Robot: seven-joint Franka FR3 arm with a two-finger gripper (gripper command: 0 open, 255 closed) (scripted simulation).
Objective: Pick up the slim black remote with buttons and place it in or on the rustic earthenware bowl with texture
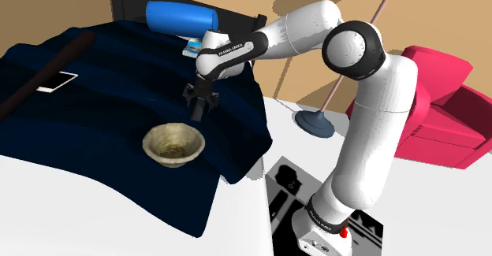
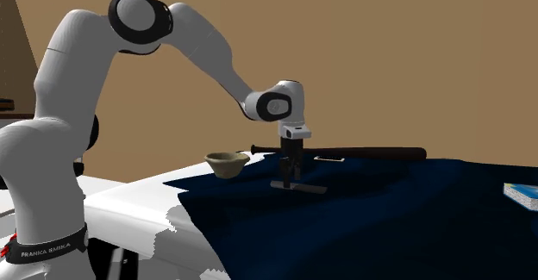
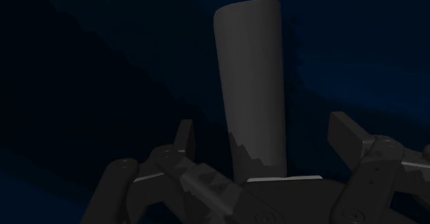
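The slim dark grey remote (image 2: pixel 298 186) lies flat on the dark blue cloth (image 1: pixel 95 113). My gripper (image 2: pixel 288 175) points straight down right over it, open. In the wrist view the remote (image 3: pixel 252 98) runs lengthwise between the fingers (image 3: pixel 185 138), which stand apart on either side of it without touching. The beige textured bowl (image 1: pixel 173 146) stands upright on the cloth, a short way from the gripper (image 1: pixel 198 109) toward the shoulder view's lower left. It also shows as the bowl (image 2: pixel 226 163) to the left of the gripper in the second exterior view.
A long dark bat (image 1: pixel 47 67) and a white flat card (image 1: pixel 57 81) lie at the cloth's far left. A blue cylinder (image 1: pixel 181 16) and a small blue-white box (image 1: pixel 191 50) sit behind the arm. A tall pole on a round base and a red armchair (image 1: pixel 441 105) stand at right.
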